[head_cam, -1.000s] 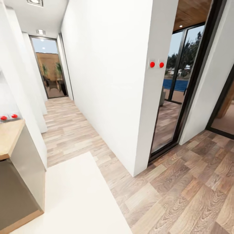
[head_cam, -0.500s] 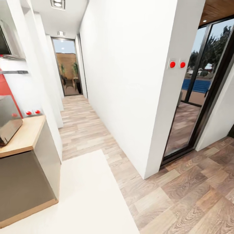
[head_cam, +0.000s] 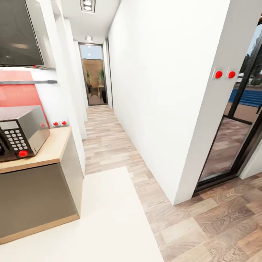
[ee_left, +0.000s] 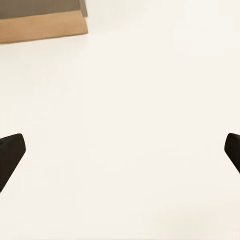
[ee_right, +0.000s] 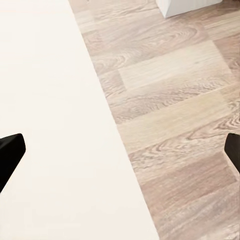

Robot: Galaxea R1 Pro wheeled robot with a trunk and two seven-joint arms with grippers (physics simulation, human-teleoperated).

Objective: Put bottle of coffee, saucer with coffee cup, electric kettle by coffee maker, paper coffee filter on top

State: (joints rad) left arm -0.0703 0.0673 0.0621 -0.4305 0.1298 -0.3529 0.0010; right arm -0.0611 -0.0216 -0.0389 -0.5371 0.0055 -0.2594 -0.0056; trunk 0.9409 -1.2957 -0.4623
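Wrist views show the left gripper (ee_left: 120,155) spread wide and empty above a white rug (ee_left: 140,125), the right gripper (ee_right: 120,155) likewise over the rug's edge and wood floor (ee_right: 175,115). Farther off, a microwave (head_cam: 20,131) sits on the kitchen countertop surface (head_cam: 51,153), beside a hallway.

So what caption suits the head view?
Silver microwave on a wood-topped grey cabinet beside a white-walled hallway.
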